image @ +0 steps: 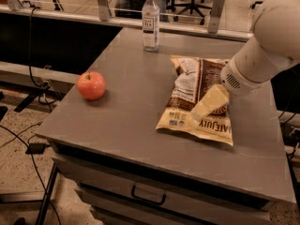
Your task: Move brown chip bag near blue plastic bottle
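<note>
The brown chip bag (pixel 190 90) lies flat on the right half of the grey table (pixel 126 121), its printed end toward the front edge. The blue plastic bottle (pixel 150 20), clear with a white cap and pale label, stands upright at the table's far edge, about a bag's length behind the bag and to its left. My gripper (pixel 209 102), cream coloured, hangs from the large white arm (pixel 267 41) at the right. It is low over the front right part of the bag, at or just above its surface.
A red apple (pixel 91 85) sits on the left part of the table. The table front holds a drawer with a dark handle (pixel 148 196). Cables lie on the floor at left (pixel 18 135). Office chairs and posts stand beyond the far edge.
</note>
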{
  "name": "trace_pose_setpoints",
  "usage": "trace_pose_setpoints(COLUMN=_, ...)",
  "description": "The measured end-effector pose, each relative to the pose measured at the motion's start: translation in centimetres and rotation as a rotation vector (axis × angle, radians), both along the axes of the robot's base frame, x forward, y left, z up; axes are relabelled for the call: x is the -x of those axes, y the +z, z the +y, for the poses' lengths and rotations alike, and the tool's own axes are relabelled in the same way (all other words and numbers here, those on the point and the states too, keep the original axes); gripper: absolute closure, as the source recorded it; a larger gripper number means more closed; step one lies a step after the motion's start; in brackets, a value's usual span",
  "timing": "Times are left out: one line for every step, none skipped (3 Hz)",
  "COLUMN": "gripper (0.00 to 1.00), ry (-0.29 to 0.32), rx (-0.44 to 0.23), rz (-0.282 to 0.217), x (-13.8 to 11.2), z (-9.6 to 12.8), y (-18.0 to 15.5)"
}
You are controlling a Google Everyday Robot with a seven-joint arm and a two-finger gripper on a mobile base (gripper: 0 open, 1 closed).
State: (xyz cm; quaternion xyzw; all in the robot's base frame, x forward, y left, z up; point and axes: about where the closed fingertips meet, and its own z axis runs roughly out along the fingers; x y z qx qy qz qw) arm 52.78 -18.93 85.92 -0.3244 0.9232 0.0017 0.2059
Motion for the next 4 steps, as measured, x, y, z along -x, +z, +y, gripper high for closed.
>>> trace_pose_setpoints(gripper=0.08, ry=-0.086, rx=-0.026, rz=0.021, x=0.05, z=0.07, y=-0.90)
trace_pose_setpoints(gripper=0.31, ry=-0.084, rx=-0.026, rz=0.021, x=0.08, z=0.14, y=-0.86)
trace_pose_setpoints(gripper=0.64, ry=-0.083, rx=-0.026, rz=0.022, x=0.12, z=0.21, y=-0.86)
trace_pose_setpoints(gripper=0.95, ry=-0.083, rx=-0.025, rz=0.022, x=0.12, z=0.21, y=-0.63)
